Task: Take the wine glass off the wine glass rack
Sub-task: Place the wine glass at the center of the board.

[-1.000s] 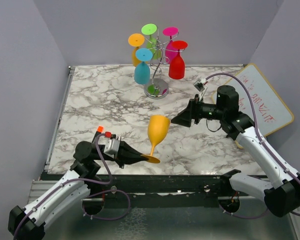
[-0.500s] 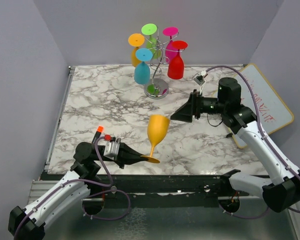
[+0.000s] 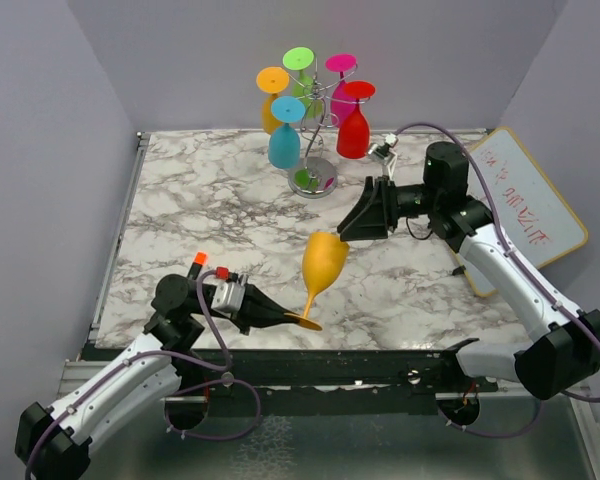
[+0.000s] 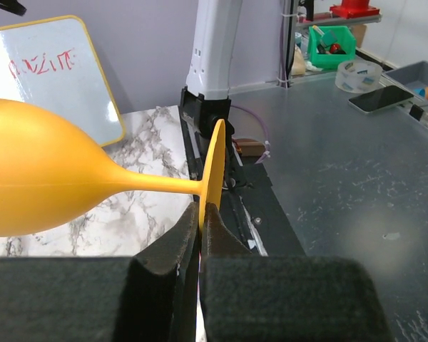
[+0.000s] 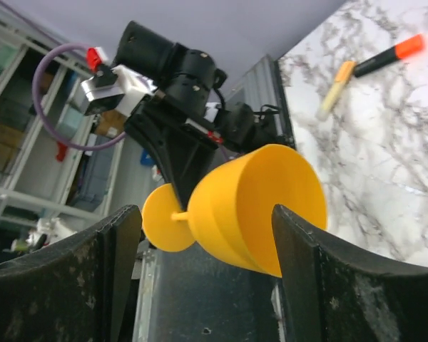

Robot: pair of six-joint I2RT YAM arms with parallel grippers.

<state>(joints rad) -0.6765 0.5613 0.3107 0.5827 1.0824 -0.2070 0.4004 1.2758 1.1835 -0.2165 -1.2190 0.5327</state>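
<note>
Shows the tall silver wire wine glass rack (image 3: 320, 178) at the rear of the grey-veined marble table top (image 3: 200, 200), with five coloured glasses hanging bowl-down from its scroll arms.

Places the yellow plastic wine glass (image 3: 322, 262) well in front of the rack, off it and free of its arms. Leans, with the open rim at the end nearer the rack and the round foot at the far end.

Has the left gripper (image 4: 201, 214) pinched on the edge of that foot, jaws together on the thin disc, at the point farthest from the rack.

Has the right gripper (image 3: 348, 233) in front of the rack and slightly to its right, jaws wide apart and aimed at the rim. From the right wrist, frames the bowl between the two black pads (image 5: 64, 285), with no contact discernible.

Reads as a hand-over stage: removal from the rack apparently done, transfer or set-down pending.

Calls next for a short advance of the right gripper away from the rack until the bowl sits between the pads. Then calls for a gentle closure on the smooth, tapering wall, and only afterwards for release of the foot.
</note>
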